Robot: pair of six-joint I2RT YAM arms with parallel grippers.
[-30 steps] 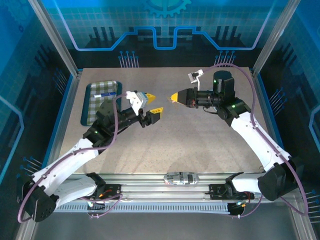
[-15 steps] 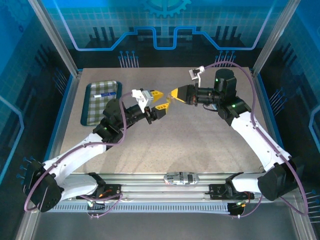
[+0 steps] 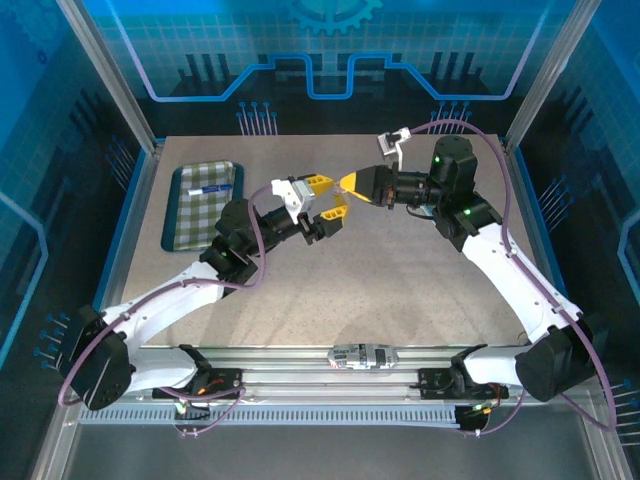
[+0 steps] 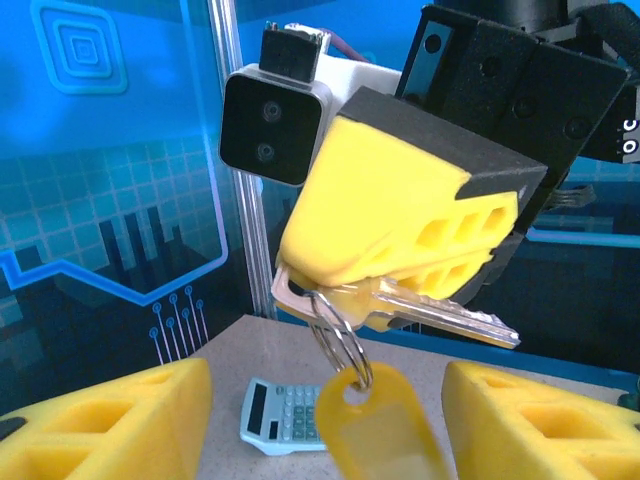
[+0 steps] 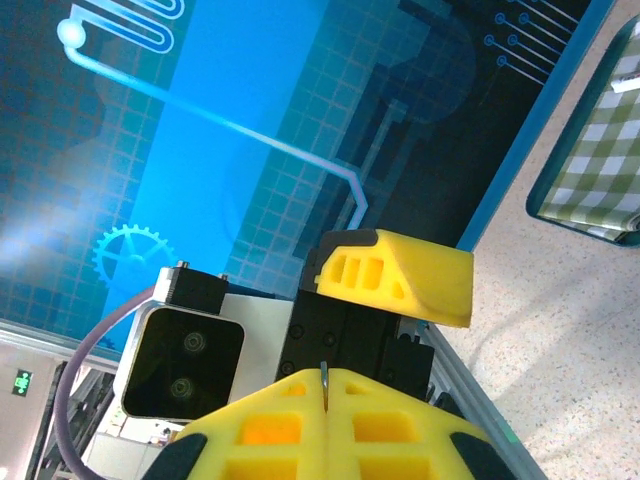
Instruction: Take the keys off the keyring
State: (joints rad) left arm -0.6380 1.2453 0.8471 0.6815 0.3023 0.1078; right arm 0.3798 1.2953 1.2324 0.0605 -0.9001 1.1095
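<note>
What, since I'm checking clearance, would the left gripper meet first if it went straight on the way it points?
Probably the yellow tag hanging from the split ring under the key that the shut right gripper holds, ahead of the open left gripper; depth is unclear.

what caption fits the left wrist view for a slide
Right gripper shut on the key, its yellow-tagged keyring hanging before the open left gripper.

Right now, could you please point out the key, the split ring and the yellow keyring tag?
key (image 4: 450,317): left wrist view, on its toothed blade.
split ring (image 4: 340,345): left wrist view, on its wire loop.
yellow keyring tag (image 4: 385,435): left wrist view, on its flat face.
</note>
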